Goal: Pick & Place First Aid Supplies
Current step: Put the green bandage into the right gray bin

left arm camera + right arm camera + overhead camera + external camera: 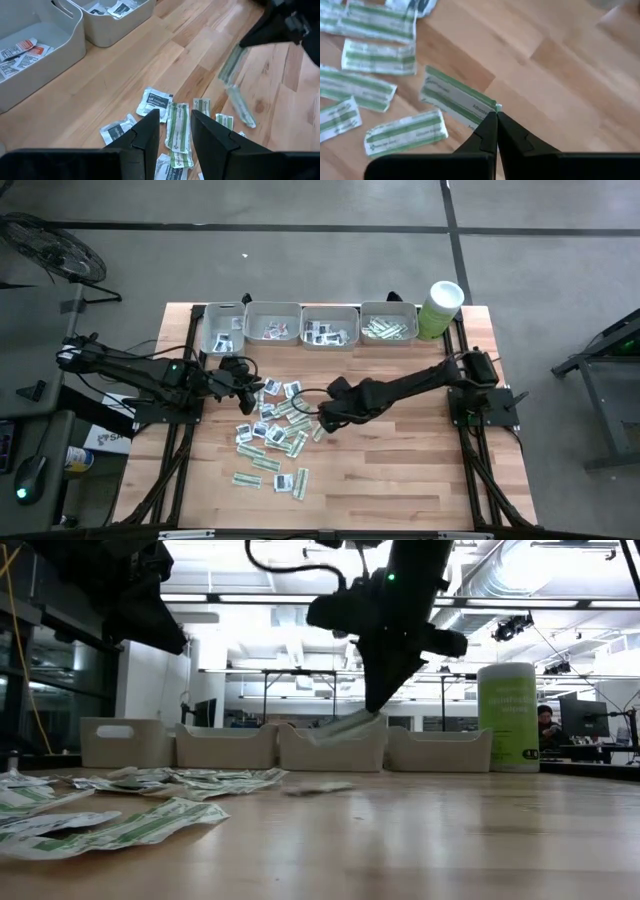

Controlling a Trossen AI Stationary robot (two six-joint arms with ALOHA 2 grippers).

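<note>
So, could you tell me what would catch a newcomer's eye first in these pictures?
Probably the right gripper, shut on a green-striped strip sachet and holding it above the table's middle. Next, the loose heap of sachets scattered on the wooden table below and left of it, with the left gripper hovering open over them. Behind stand four grey trays and a pale green tub.

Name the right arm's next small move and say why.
Probably carry it toward the far-right tray, which already holds similar strips. The right gripper has its jaws shut on the corner of a green-white strip, and the low view shows that strip lifted clear of the table.
</note>
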